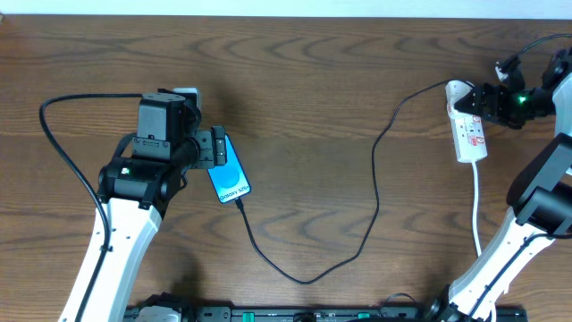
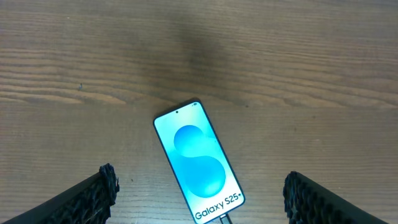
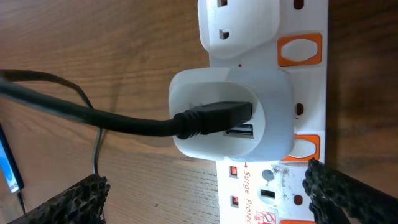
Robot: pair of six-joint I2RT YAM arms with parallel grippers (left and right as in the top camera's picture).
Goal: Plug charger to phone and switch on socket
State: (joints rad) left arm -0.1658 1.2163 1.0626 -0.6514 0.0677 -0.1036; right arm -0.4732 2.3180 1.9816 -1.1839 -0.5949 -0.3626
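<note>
Left gripper (image 2: 199, 185), right gripper (image 3: 202, 179): both spread, nothing pinched. "Galaxy S25+" is read on the phone (image 2: 198, 163) at 6 o'clock, "Surge Prote" on the socket (image 3: 249, 28). Wood-grain table (image 2: 292, 68).

Robot lab, two arms (image 1: 116, 234), wooden table (image 1: 313, 89)

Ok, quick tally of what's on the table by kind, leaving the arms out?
Phones: 1, the phone
Cables: 1, the charger, black
Power strips: 1, the socket, with its white cord
Plug adapters: 2, the white adapters seated in the socket
Total: 5
</note>
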